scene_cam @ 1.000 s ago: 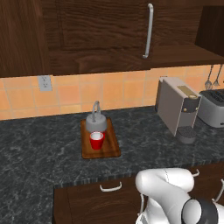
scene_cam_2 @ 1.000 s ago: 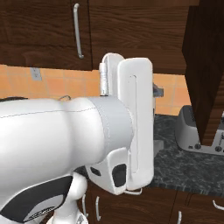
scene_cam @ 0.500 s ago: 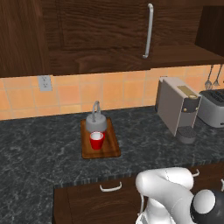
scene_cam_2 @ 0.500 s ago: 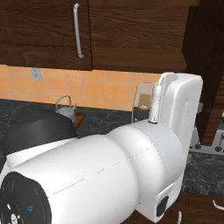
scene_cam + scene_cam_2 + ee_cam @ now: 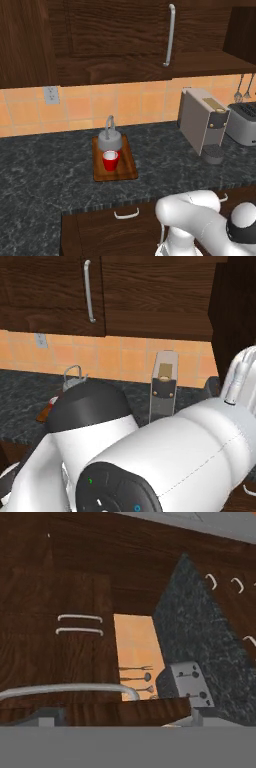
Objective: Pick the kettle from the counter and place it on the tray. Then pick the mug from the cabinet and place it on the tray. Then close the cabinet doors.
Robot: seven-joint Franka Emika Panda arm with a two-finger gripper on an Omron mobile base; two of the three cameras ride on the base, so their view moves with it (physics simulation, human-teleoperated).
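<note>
In your left base view, the dark speckled surface (image 5: pixel 50 175) runs across the middle, with an orange tiled wall behind it. A white wall socket (image 5: pixel 50 94) sits on the tiles at the left. Right of that, near the centre, the tray (image 5: pixel 114 170) lies flat on the surface, its long axis running from the wall toward you. The kettle (image 5: pixel 110 139) stands upright on the far end of the tray, its arched wire handle rising straight up; you cannot make out which way the spout points. The mug (image 5: pixel 111 160) stands upright on the tray just in front of the kettle, open mouth up, touching or nearly touching it.

Above, the cabinet (image 5: pixel 125 45) spans the top of the view. The cabinet door (image 5: pixel 117 35) over the tray sits flush with the cabinet front, and its long silver bar handle (image 5: pixel 170 35) runs vertically at its right edge. Further right, a boxy grey appliance (image 5: pixel 202 125) stands on the surface, then a silver toaster (image 5: pixel 242 123) at the far right edge.

In your hand view, rolled sideways, a dark wood door edge (image 5: pixel 130 712) with a curved silver bar (image 5: pixel 70 689) lies close along the bottom. The hand's fingers are spread as wide as they go. You cannot tell whether they touch the door, and nothing is visibly held.
</note>
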